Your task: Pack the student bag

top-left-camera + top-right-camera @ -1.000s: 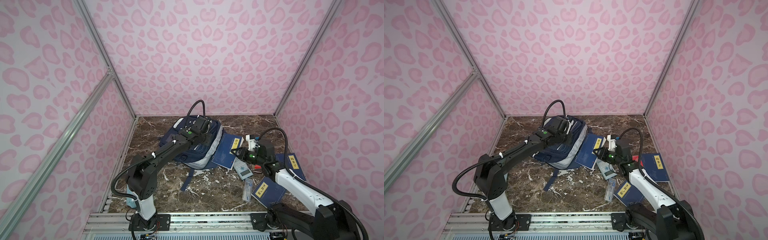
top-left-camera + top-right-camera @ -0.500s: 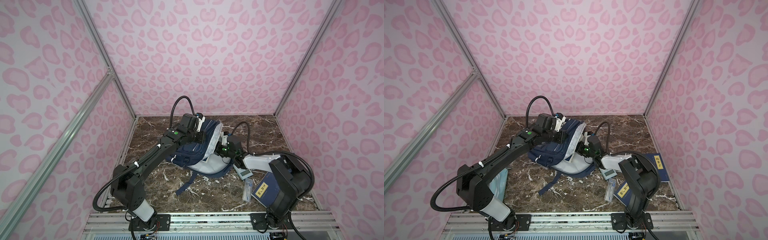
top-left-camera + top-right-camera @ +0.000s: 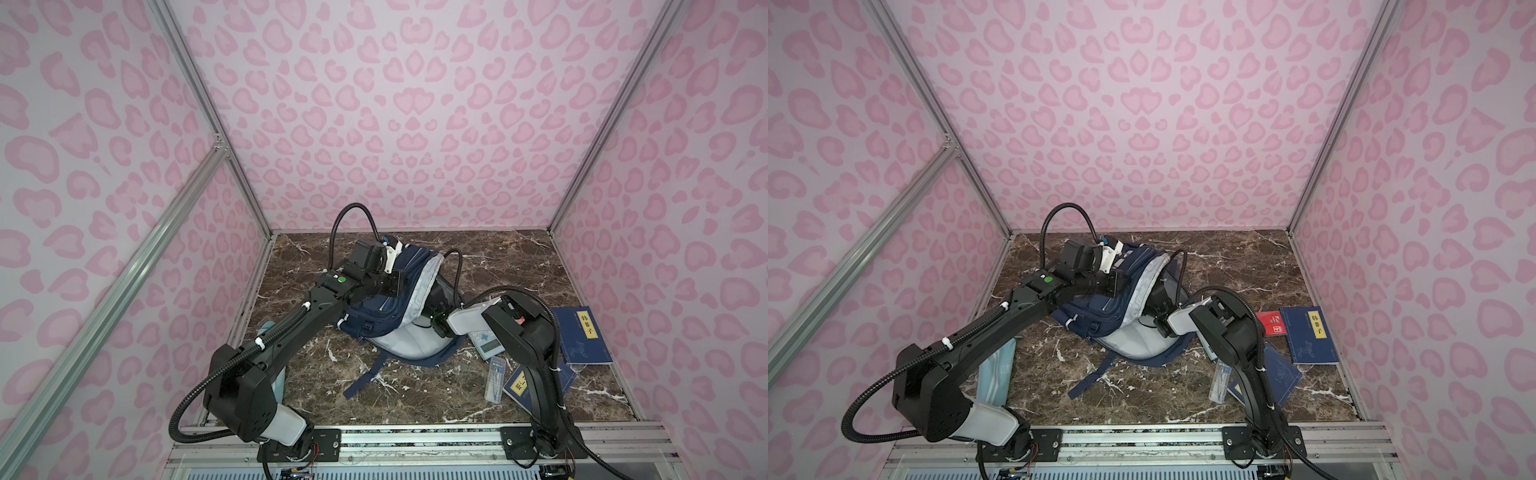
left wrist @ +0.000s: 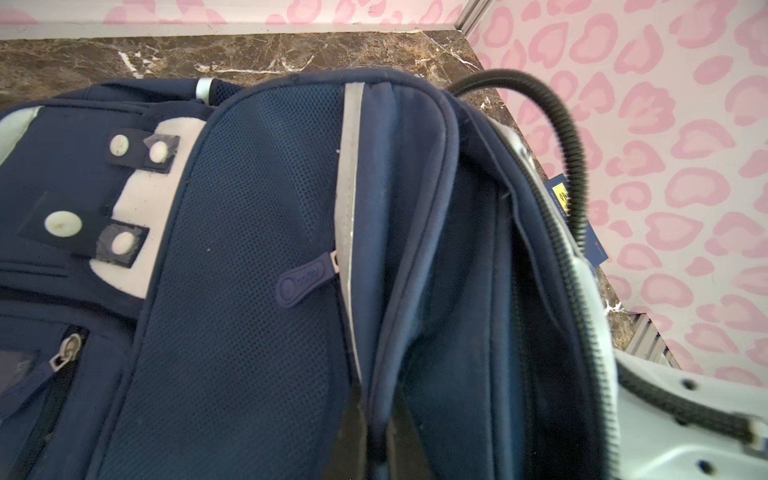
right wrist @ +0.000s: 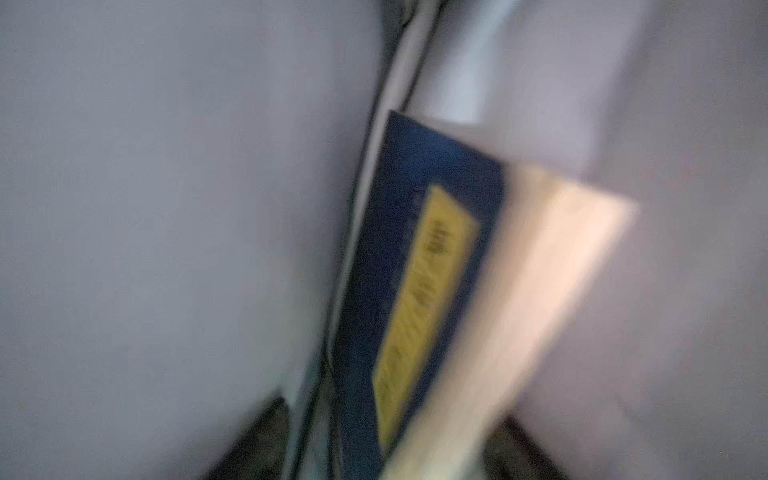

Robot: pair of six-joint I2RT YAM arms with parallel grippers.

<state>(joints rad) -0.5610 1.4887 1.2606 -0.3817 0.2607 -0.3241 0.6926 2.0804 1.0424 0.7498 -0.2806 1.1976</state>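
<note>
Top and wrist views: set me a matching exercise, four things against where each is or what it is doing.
1 left gripper
2 yellow-labelled navy book
3 red booklet
4 clear plastic case

A on the table, nearest the front rail
B amid the student bag's grey lining
C shut on the student bag's rim
D on the table beside another navy book

Pairs: 1-C, 2-B, 3-D, 4-A

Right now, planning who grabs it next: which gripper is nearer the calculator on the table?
Right. The right gripper is inside the open backpack, close to the calculator; the left gripper clamps the backpack flap, farther away.
</note>
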